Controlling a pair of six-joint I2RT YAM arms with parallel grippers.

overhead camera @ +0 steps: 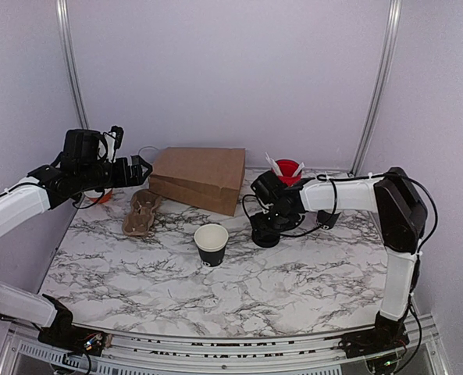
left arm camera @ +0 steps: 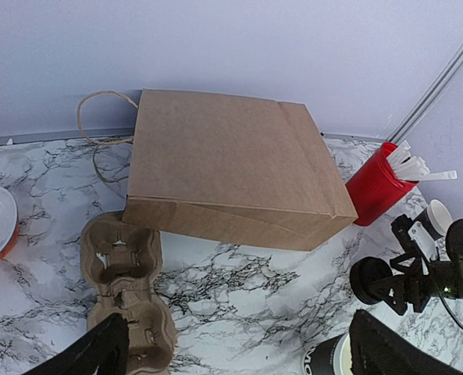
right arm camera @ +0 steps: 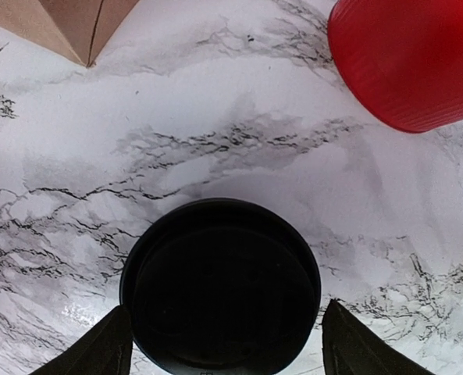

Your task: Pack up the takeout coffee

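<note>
Right gripper [right arm camera: 225, 332] hangs with fingers apart around the flat black lid [right arm camera: 219, 281], gripping nothing. The paper cup [overhead camera: 211, 244] stands near on its left (light and crushable, I reckon), so pinch gently mid-wall.

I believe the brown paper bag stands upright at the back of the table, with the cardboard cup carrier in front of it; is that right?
Not quite: the brown paper bag lies flat, not upright, as the left wrist view shows; it is at the back of the table, the cardboard cup carrier in front.
</note>
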